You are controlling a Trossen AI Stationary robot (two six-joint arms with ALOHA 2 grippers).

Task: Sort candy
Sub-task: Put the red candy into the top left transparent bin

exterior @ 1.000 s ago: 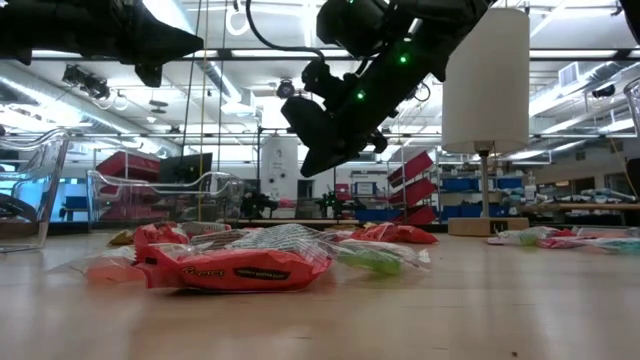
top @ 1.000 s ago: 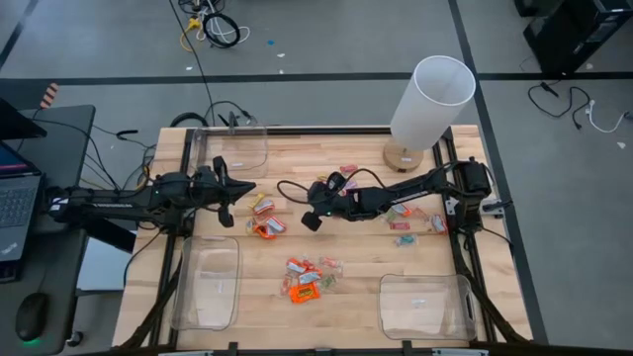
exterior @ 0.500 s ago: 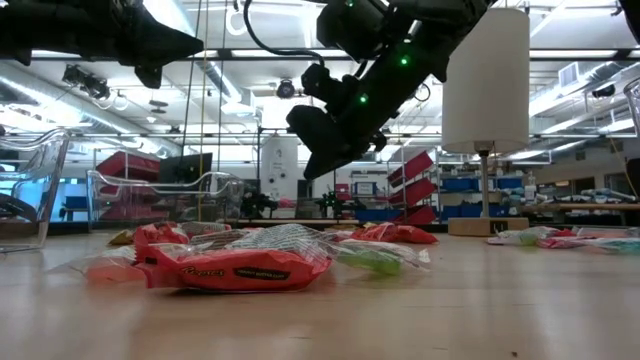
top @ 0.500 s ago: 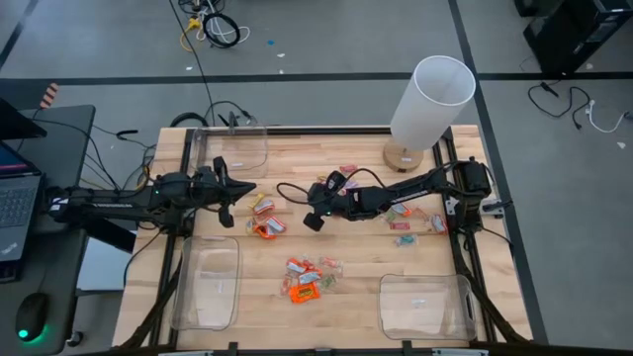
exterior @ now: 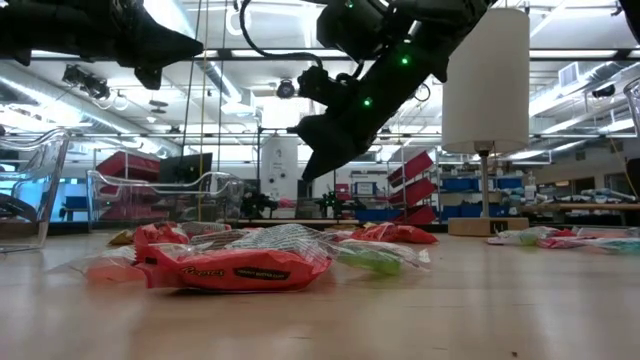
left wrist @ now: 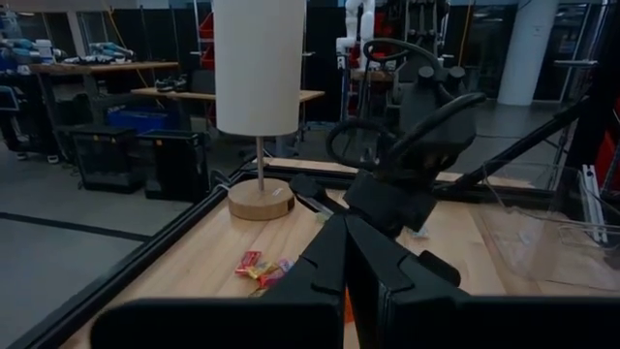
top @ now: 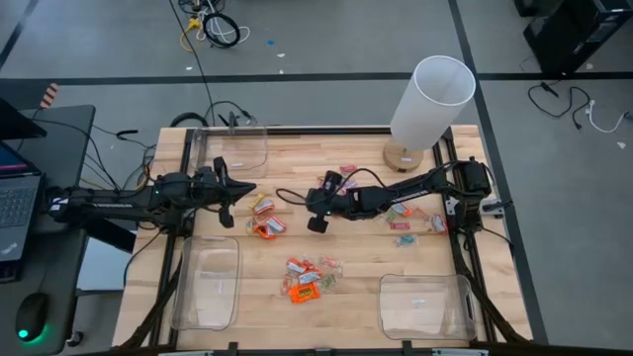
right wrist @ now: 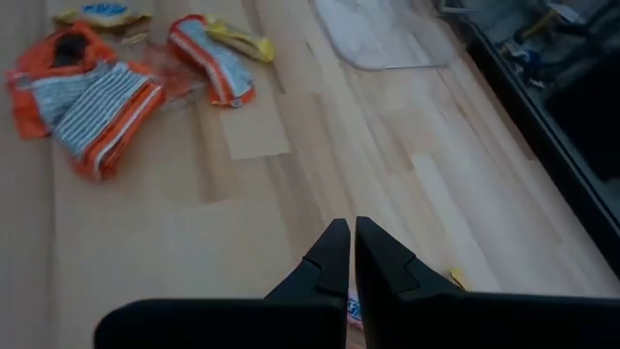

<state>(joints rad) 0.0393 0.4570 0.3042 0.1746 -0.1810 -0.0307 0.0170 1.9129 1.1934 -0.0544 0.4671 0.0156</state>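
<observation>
While you look down from the high view, the candy (top: 306,279) lies loose on the wood table (top: 346,297) in four bunches: an orange-heavy clump near the front centre, a small group (top: 263,218) left of centre, a few red, purple and yellow wrappers at back centre, and a scatter (top: 406,220) w/ green and red on the right side. From the low view an orange wrapper (exterior: 235,268) sits nearest the lens.

Your right gripper (top: 317,223) hangs over bare wood betw. the left group and the right scatter, clear of the table in the low view (exterior: 318,160). Its fingers are pressed together w/ nothing betw. them, as its wrist cam shows (right wrist: 345,254).

Your left gripper (top: 226,204) sits just left of the left group, fingers also closed and empty (left wrist: 346,276).

Three clear bins: one at back left (top: 237,153), one front left (top: 206,287), one front right (top: 425,307). A white lamp (top: 427,109) stands at back right.
</observation>
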